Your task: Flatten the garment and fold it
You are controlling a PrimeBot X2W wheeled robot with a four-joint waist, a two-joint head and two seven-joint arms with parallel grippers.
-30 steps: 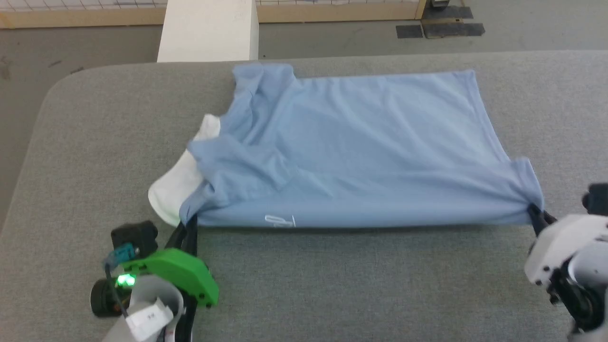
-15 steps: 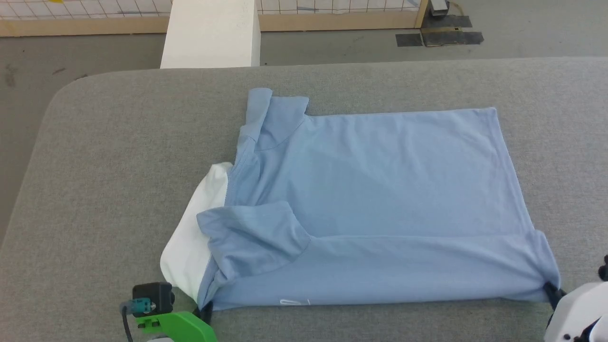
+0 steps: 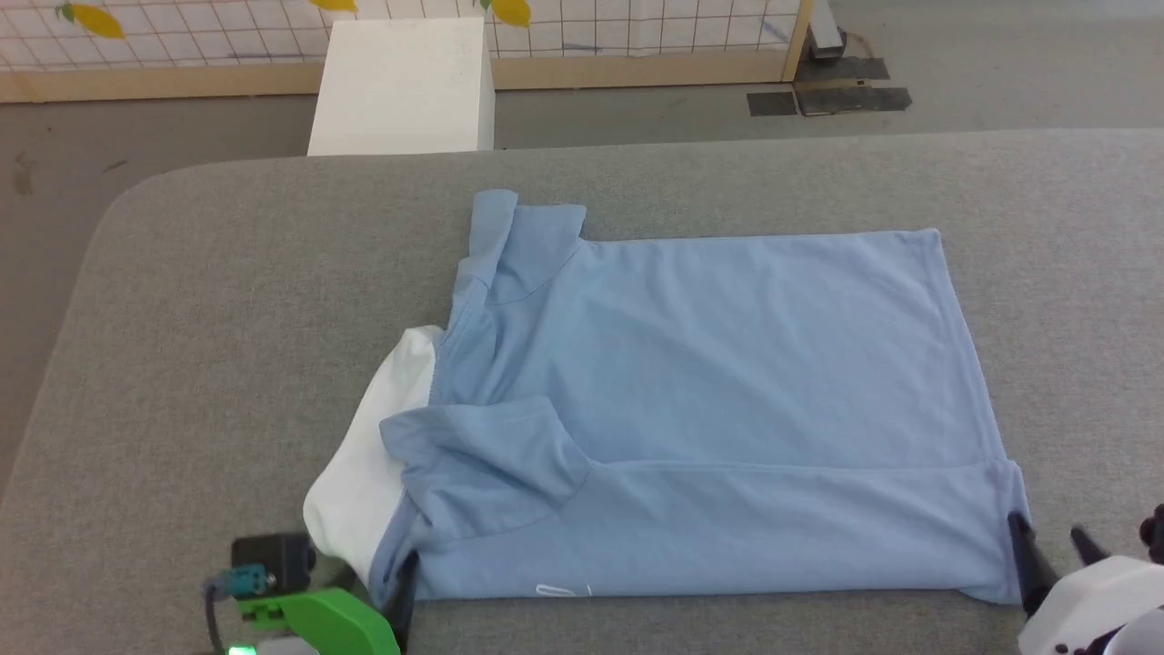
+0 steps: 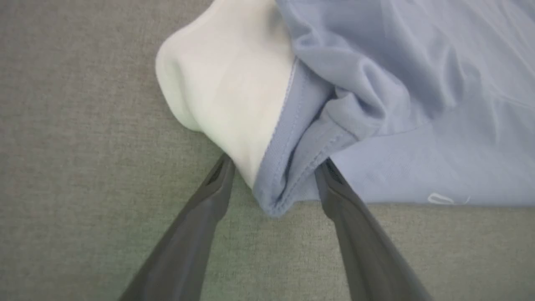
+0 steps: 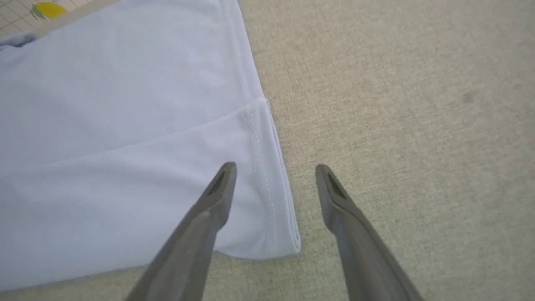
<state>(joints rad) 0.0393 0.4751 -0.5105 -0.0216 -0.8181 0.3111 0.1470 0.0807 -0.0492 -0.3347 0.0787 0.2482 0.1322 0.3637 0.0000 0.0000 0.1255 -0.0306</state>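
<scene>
Two corners, nothing gripped, left gripper (image 4: 273,165) splayed wide astride the white collar end of the blue shirt (image 3: 709,391), right gripper (image 5: 276,167) splayed wide astride its hem corner, shirt lying on grey table (image 3: 227,318).

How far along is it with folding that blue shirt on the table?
Done: the garment lies spread on the grey table, its near edge folded over as a band. In hand: the left gripper and right gripper sit at the near corners, fingers apart, holding nothing. Left: the sleeve by the white collar is bunched, and more folds seem needed.
</scene>
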